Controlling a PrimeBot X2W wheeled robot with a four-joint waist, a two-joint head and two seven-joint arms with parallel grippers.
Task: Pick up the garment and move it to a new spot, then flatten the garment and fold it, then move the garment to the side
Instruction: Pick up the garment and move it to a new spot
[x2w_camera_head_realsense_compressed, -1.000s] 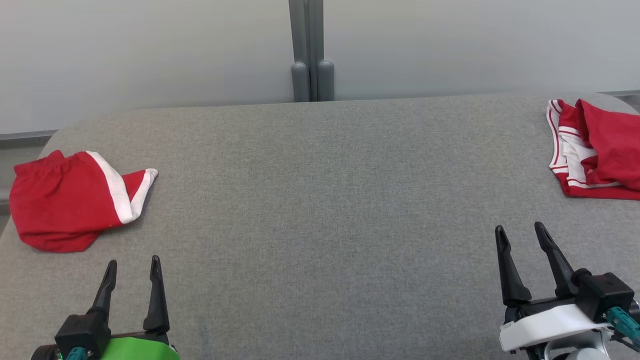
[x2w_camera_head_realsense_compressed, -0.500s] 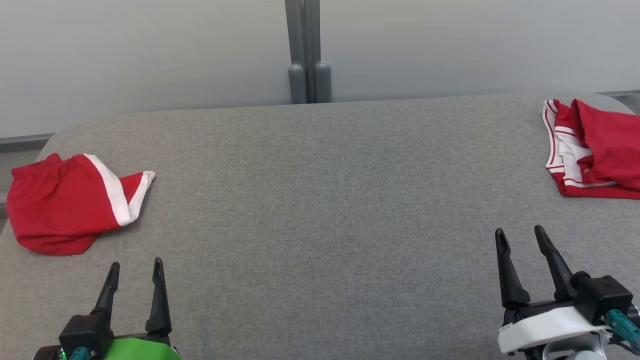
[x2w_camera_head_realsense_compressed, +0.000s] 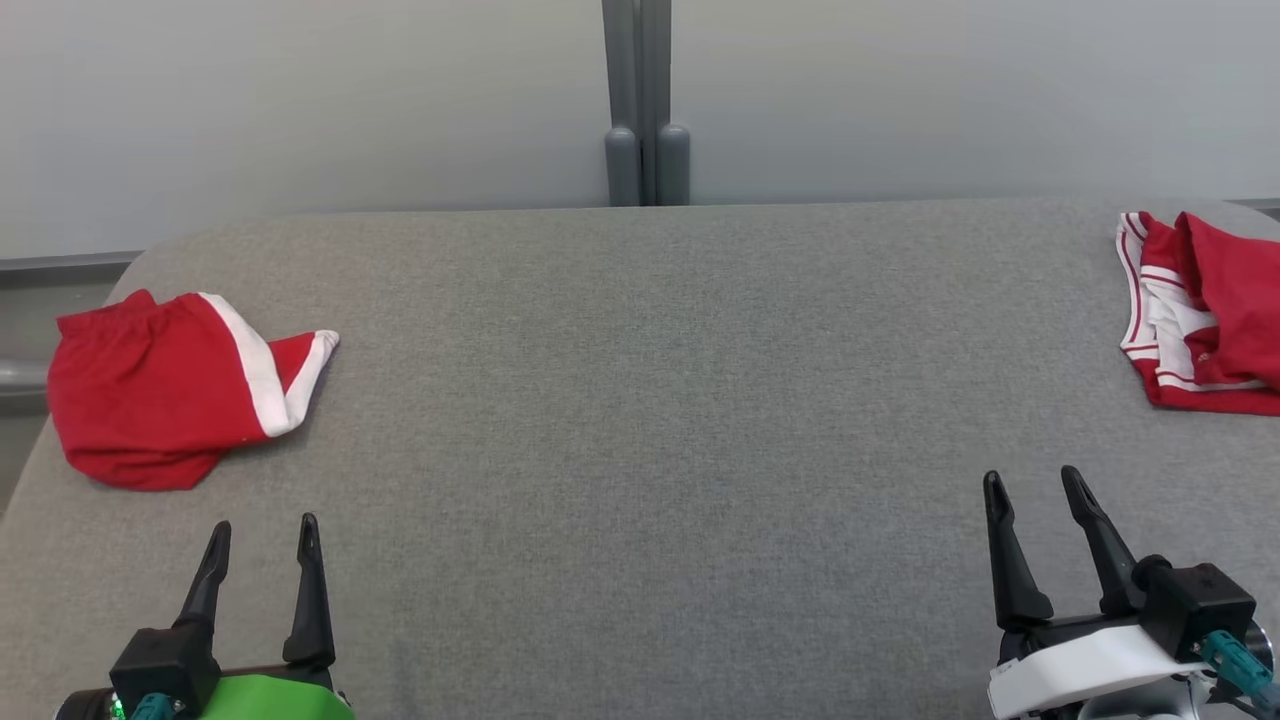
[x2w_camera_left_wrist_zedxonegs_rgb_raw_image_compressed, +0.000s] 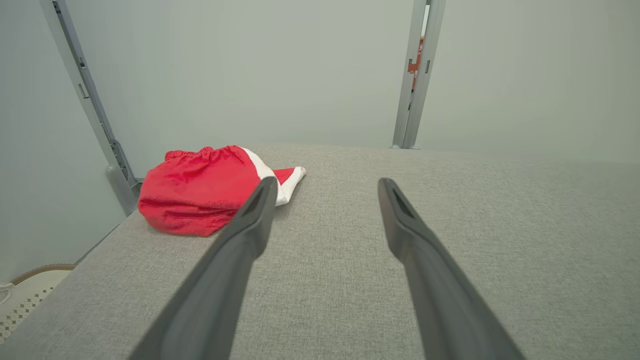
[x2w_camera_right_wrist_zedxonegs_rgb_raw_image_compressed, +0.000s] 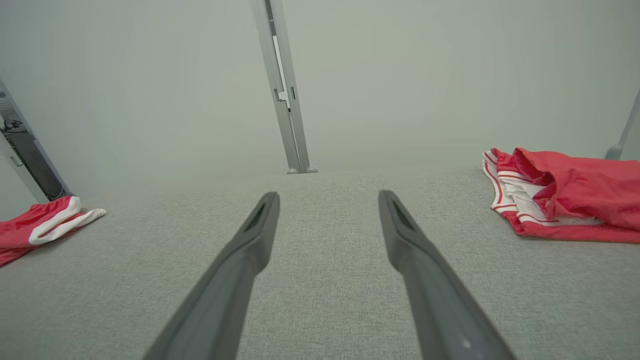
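Two red garments lie on the grey padded table (x2w_camera_head_realsense_compressed: 640, 400). A bunched red garment with a white stripe (x2w_camera_head_realsense_compressed: 160, 400) (x2w_camera_left_wrist_zedxonegs_rgb_raw_image_compressed: 195, 190) (x2w_camera_right_wrist_zedxonegs_rgb_raw_image_compressed: 35, 225) sits at the far left edge. A crumpled red-and-white striped garment (x2w_camera_head_realsense_compressed: 1220, 310) (x2w_camera_right_wrist_zedxonegs_rgb_raw_image_compressed: 565, 195) rests at the far right, partly cut off by the frame. My left gripper (x2w_camera_head_realsense_compressed: 265, 527) (x2w_camera_left_wrist_zedxonegs_rgb_raw_image_compressed: 327, 182) hovers open at the lower left, just short of the left garment and to its right. My right gripper (x2w_camera_head_realsense_compressed: 1032, 477) (x2w_camera_right_wrist_zedxonegs_rgb_raw_image_compressed: 328, 195) stands open at the lower right, apart from the striped garment. Neither holds anything.
A grey post (x2w_camera_head_realsense_compressed: 647, 100) stands behind the table's far edge against pale wall panels. The table's rounded left corner drops off just beyond the left garment. A wide stretch of grey fabric lies between the two garments.
The head camera has shifted, so the whole picture slid a little to the right. Both garments lie as before and both grippers stay open near the front edge.
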